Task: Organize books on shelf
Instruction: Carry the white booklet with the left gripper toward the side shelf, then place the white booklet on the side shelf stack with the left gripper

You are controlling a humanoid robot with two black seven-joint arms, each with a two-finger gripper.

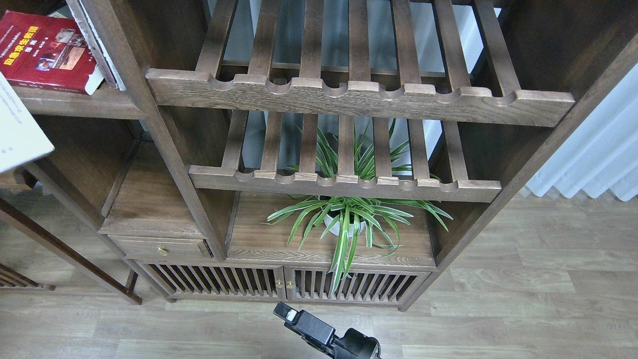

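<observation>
The thick red book (47, 52) is seen lying flat on the dark shelf (75, 102) at upper left, another book (102, 47) leaning beside it. One end effector (304, 321), possibly the right, is seen low; finger state cannot be told.

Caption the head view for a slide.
Red book lying flat on the shelf, spider plant under slatted racks.

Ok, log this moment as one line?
thick red paperback: flat on dark brown wooden shelf | white book: far left edge | one gripper: low, idle
</observation>
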